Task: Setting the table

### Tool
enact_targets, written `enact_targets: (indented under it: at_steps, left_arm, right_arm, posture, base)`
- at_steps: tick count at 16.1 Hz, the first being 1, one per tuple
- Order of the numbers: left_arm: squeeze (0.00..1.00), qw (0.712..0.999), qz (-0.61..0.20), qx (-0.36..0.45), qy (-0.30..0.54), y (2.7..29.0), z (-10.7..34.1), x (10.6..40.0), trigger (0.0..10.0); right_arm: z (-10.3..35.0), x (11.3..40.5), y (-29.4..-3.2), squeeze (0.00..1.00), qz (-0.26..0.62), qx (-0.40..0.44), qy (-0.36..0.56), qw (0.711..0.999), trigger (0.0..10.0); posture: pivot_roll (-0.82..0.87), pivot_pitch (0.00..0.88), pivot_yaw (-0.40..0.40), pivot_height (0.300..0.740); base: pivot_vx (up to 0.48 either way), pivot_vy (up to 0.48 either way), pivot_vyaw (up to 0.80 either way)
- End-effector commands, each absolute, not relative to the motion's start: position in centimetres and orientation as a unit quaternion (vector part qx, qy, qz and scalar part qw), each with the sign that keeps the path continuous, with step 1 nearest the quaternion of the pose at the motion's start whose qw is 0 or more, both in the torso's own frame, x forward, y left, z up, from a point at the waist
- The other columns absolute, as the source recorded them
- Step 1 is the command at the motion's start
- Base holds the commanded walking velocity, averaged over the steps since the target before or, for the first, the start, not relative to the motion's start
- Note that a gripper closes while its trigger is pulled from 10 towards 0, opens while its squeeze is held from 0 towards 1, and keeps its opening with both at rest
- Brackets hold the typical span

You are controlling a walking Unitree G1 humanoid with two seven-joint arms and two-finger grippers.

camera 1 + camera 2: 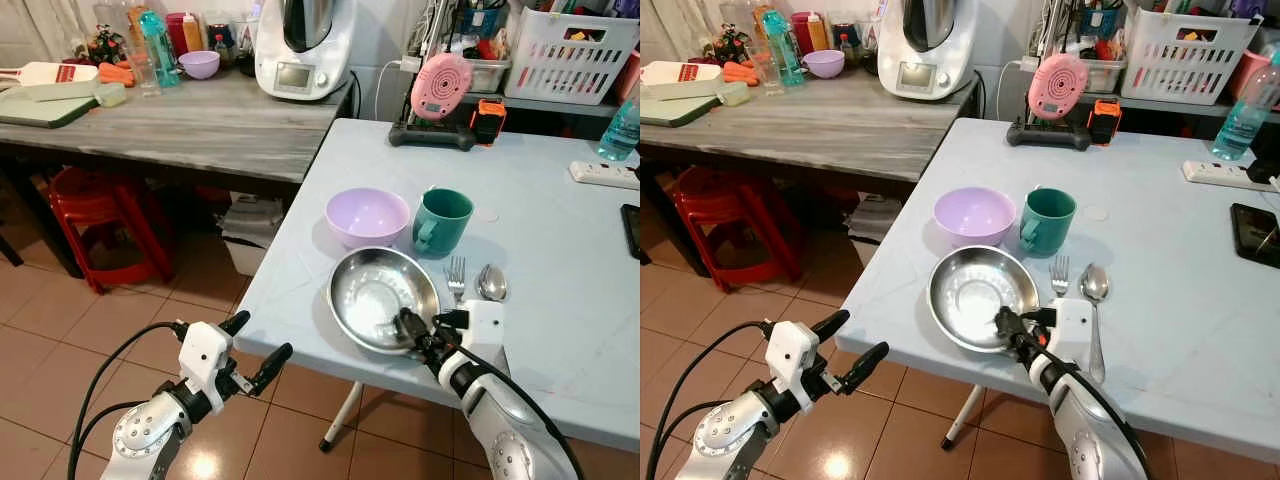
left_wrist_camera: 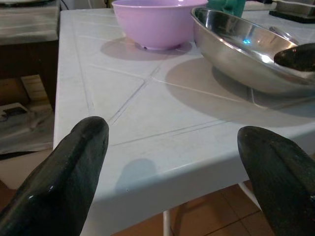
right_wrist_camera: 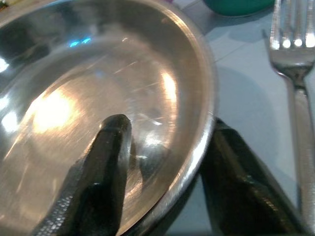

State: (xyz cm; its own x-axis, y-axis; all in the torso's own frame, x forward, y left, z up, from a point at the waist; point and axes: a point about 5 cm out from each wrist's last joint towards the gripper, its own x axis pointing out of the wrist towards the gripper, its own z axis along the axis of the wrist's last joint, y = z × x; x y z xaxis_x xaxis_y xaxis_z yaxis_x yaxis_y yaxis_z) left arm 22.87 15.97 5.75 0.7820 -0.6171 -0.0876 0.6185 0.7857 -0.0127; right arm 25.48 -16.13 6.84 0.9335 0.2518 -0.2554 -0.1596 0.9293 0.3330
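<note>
Right hand point(image 1: 418, 330) pinches the near rim of the steel plate point(image 1: 375, 292), one finger inside, one under. Left hand point(image 1: 258, 350) hangs open off the counter point(image 1: 560, 250) edge. A careless tug could tip the plate over that edge.

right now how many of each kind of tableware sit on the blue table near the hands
bowls: 1, purple bowl
plates: 1, steel plate, its rim held by the right hand
mugs: 1, green mug
forks: 1, fork
spoons: 1, spoon
total: 5
</note>
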Motion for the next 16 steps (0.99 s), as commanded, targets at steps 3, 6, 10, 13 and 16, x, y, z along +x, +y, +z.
enact_targets:
  at_steps: [3, 6, 10, 13, 16]
  left_arm:
    - [0.0, 0.939, -0.34, 0.017, 0.041, 16.0, 5.9, 23.2, 10.0]
    - [0.0, 0.937, -0.348, 0.016, 0.033, 15.8, 6.1, 23.3, 10.0]
    - [0.0, 0.935, -0.354, 0.019, 0.019, 16.0, 6.7, 23.4, 10.0]
    - [0.0, 0.933, -0.359, 0.01, 0.011, 16.0, 7.0, 23.4, 10.0]
    - [0.0, 0.927, -0.375, -0.011, 0.002, 15.8, 7.5, 23.2, 10.0]
  right_arm:
    - [6.3, 25.5, -16.0, 0.0, 0.095, 0.182, 0.171, 0.964, 0.0]
    - [6.1, 25.6, -16.0, 0.0, 0.066, 0.237, 0.183, 0.952, 0.0]
    - [6.3, 26.0, -15.8, 0.0, 0.046, 0.255, 0.185, 0.948, 0.0]
    - [6.7, 26.4, -16.2, 0.0, 0.018, 0.254, 0.171, 0.952, 0.0]
    - [6.9, 26.6, -16.7, 0.0, -0.006, 0.253, 0.165, 0.953, 0.0]
  posture:
    - [-0.01, 0.0, 0.039, 0.74]
    - [-0.01, 0.0, 0.034, 0.74]
    - [0.0, 0.0, 0.03, 0.74]
    - [0.0, 0.0, 0.03, 0.74]
    - [-0.01, 0.0, 0.029, 0.74]
  base:
    - [0.0, 0.0, 0.0]
    - [0.0, 0.0, 0.0]
    - [0.0, 0.0, 0.0]
    - [0.0, 0.0, 0.0]
    - [0.0, 0.0, 0.0]
